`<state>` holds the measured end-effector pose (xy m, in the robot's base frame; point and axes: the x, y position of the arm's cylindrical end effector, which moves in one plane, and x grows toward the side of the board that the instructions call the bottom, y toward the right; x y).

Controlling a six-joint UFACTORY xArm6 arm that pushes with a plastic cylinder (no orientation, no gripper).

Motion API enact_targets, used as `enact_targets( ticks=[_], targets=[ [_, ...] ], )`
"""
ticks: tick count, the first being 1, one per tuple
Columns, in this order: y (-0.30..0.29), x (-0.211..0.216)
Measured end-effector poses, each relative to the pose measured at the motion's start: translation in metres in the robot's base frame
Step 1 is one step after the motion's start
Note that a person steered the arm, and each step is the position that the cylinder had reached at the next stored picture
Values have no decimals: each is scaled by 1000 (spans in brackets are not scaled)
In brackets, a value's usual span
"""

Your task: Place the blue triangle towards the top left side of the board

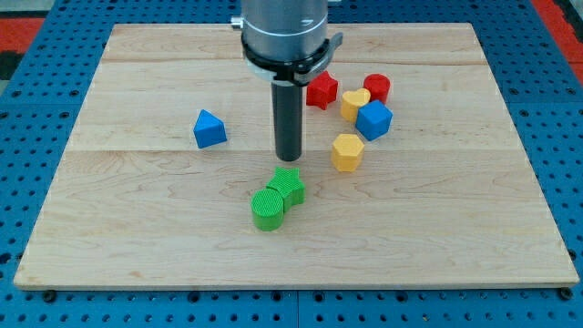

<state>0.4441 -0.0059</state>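
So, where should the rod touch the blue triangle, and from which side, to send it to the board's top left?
No gripping here, only pushing. My tip stands right of the blue triangle, just above the green blocks. The best contact is probably the triangle's lower-right face, coming from the view's bottom right, so the push points up and left. It stands alone, so nothing blocks that approach.

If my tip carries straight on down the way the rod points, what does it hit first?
The board itself: my tip already sits at or near its surface. The green star-shaped block lies just toward the view's bottom, seemingly untouched; depth is unclear.
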Motion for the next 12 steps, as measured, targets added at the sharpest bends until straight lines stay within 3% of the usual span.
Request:
enact_targets(
  ticks=[1,2,3,5,6,8,10,12],
  targets=[
    [-17,-20],
    [30,-39],
    [77,-15],
    [199,-26],
    [189,-62],
    [53,-14],
    [-80,-37],
    [-117,50]
  ],
)
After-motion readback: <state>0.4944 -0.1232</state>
